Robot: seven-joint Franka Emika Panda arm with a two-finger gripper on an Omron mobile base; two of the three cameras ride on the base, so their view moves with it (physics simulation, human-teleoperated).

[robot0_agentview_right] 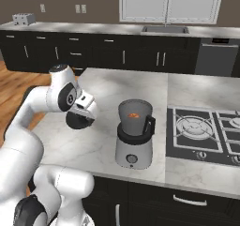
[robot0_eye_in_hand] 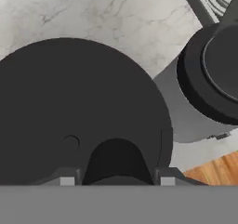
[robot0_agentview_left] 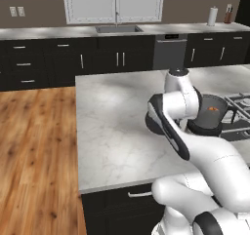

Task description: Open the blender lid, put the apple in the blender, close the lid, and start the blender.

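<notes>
**Lid held off jar, apple inside blender**

Marble island counter, pale with grey veining, carries the work; dark cabinets, a sink and a window run along the back wall, with wood floor off the counter's left end.

Right base view, left to right:
- Arm rises from lower left and bends over the counter. Gripper hangs low above the marble, left of the blender and apart from it.
- Blender lid sits at the gripper as a dark disc, partly hidden by the hand.
- Blender stands near the counter's front edge: grey base, round front knob, black collar, dark translucent jar, handle on the right side. Jar mouth is uncovered.
- Apple shows as a red-orange spot inside the jar, near the bottom.
- Cooktop lies just right of the blender.

Hand view: lid takes most of the frame, its central knob between the two fingertips. Fingers appear clamped on the knob, though contact itself is hard to confirm at this angle. Blender seen at right, marble beyond.

Left base view: apple visible in the open jar of the blender, behind the forearm.
</notes>
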